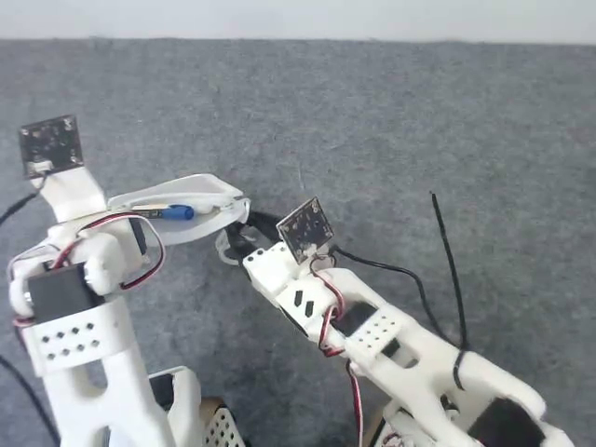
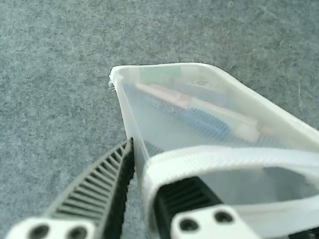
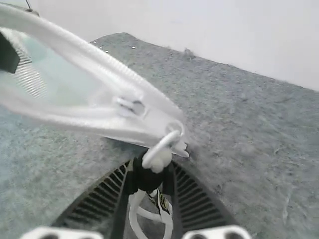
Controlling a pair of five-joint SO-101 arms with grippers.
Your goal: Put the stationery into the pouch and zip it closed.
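Observation:
A translucent white pouch [image 1: 182,214] is held off the grey mat between the two arms. Inside it lie a blue pen [image 1: 177,212] and a pale stick [image 2: 164,94]; the pen [image 2: 209,124] shows through the wall. My left gripper [image 2: 142,184] is shut on the pouch's wall [image 2: 199,114] at one end, one black finger outside and one inside the zip band [image 2: 224,159]. At the opposite end, my right gripper [image 3: 148,191] is shut on the zipper pull [image 3: 152,167], a white loop with a black tab hanging from the pouch [image 3: 65,94]. The right gripper [image 1: 240,240] sits at the pouch's right tip.
Grey felt mat [image 1: 372,130] covers the table, with open room behind and to the right of the pouch. A thin black cable [image 1: 447,270] runs across the mat at the right. A white wall [image 3: 199,30] stands behind.

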